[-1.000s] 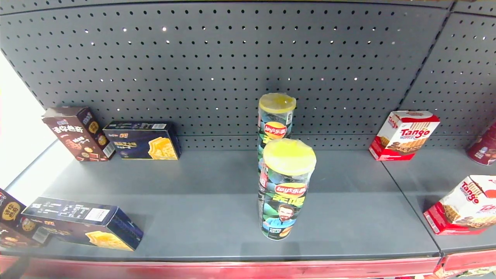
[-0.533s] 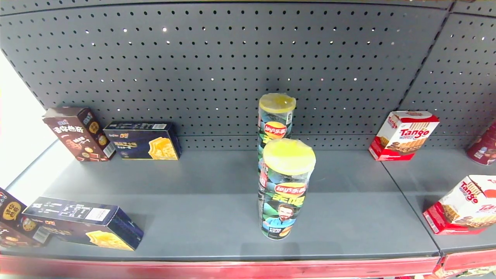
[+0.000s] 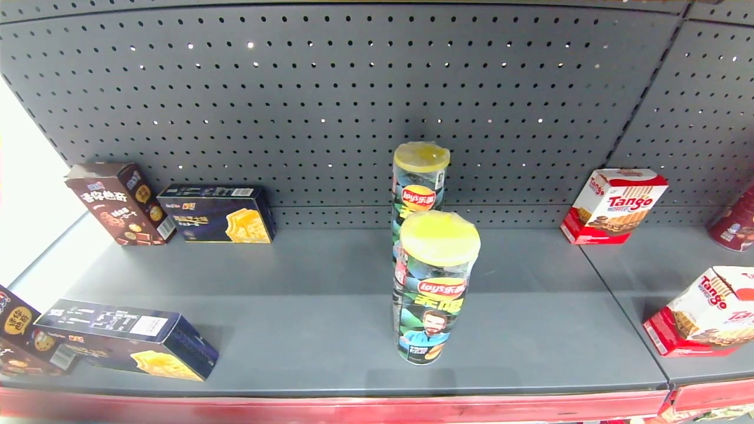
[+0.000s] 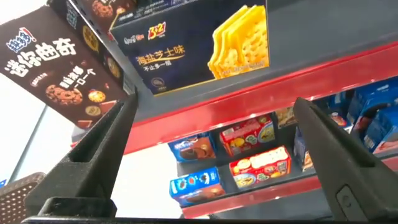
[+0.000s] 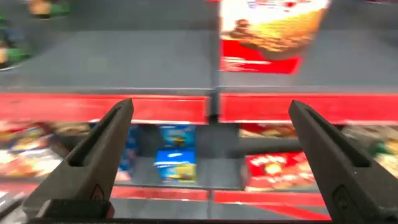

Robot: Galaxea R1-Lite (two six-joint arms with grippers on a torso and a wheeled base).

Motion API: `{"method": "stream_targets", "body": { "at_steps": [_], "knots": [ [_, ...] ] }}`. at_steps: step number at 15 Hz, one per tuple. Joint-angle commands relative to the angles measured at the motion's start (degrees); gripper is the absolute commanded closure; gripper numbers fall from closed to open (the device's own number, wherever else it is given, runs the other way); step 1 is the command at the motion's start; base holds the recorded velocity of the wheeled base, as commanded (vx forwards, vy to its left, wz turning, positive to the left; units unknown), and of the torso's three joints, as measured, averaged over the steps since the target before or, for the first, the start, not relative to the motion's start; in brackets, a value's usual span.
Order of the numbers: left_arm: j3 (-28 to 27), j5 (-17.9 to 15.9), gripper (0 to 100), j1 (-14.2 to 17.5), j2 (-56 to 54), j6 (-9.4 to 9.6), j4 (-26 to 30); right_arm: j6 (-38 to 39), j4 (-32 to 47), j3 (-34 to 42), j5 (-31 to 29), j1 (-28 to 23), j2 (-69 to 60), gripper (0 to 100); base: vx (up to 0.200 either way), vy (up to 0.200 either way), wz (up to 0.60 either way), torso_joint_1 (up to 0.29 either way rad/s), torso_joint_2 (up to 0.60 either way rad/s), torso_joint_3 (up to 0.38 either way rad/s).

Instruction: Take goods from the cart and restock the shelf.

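Two tall chip cans with yellow lids stand mid-shelf, one at the front (image 3: 433, 288) and one behind it (image 3: 419, 182). A dark blue cracker box (image 3: 126, 338) lies at the front left, with a brown cookie box (image 3: 20, 338) beside it. My left gripper (image 4: 216, 98) hangs open and holds nothing, below and in front of the shelf edge, under the cracker box (image 4: 199, 43) and the cookie box (image 4: 56, 68). My right gripper (image 5: 210, 104) is open and holds nothing, in front of the red shelf edge (image 5: 155, 109), below a red-and-white wafer box (image 5: 270, 31).
At the back left stand another cookie box (image 3: 118, 203) and another cracker box (image 3: 218, 213). Wafer boxes sit at the back right (image 3: 615, 205) and the front right (image 3: 704, 312). A dark red can (image 3: 736, 224) is at the far right. Lower shelves hold packed goods (image 4: 255, 165).
A dark shape at the lower left corner of the head view has dropped out of sight. The goods on the shelf have not moved.
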Motion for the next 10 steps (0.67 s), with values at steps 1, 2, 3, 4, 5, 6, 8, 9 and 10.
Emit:
{"method": "stream_targets", "body": {
  "at_steps": [1,2,3,4,5,6,8,9,10],
  "knots": [
    [0.0,0.0,0,0.3,1.5,0.01,0.0,1.2,1.1,0.7,-5.1,-0.1,1.2,0,0.0,0.0,0.0,0.0,0.0,0.0],
    [-0.1,0.0,0,0.3,1.5,0.09,0.0,-0.5,1.3,0.7,-4.0,0.0,1.2,0,0.0,0.0,0.0,0.0,0.0,0.0],
    [-0.1,0.0,0,0.4,1.6,0.09,0.0,-1.4,1.3,0.7,-3.2,0.1,1.3,0,0.0,0.0,0.0,0.0,0.0,0.0],
    [-0.1,0.0,0,1.1,2.6,0.01,0.0,-1.6,1.3,0.7,-2.9,0.1,1.2,0,0.0,0.0,0.0,0.0,0.0,0.0],
    [-0.1,0.0,0,2.8,3.7,-0.35,0.0,-1.6,1.3,0.7,-2.9,0.2,1.2,0,0.0,0.0,0.0,0.0,0.0,0.0],
    [-0.1,0.0,0,7.8,6.7,-1.66,0.1,-1.6,1.3,0.7,-2.9,0.1,1.1,0,0.0,0.0,0.0,0.0,0.0,0.0],
    [-0.1,0.0,0,16.0,9.2,-1.93,0.1,-1.5,1.3,0.7,-2.7,0.2,1.0,0,0.0,0.0,0.0,0.0,0.0,0.0],
    [-0.1,-0.4,0,19.1,9.1,-2.1,0.1,-1.7,1.3,0.7,-2.7,0.3,0.9,0,0.0,0.0,0.0,0.0,0.0,0.0],
    [0.0,-0.4,0,19.3,7.1,-2.98,0.0,-1.7,1.3,0.7,-2.7,0.3,0.9,0,0.0,0.0,0.0,0.0,0.0,0.0]
  ]
}}
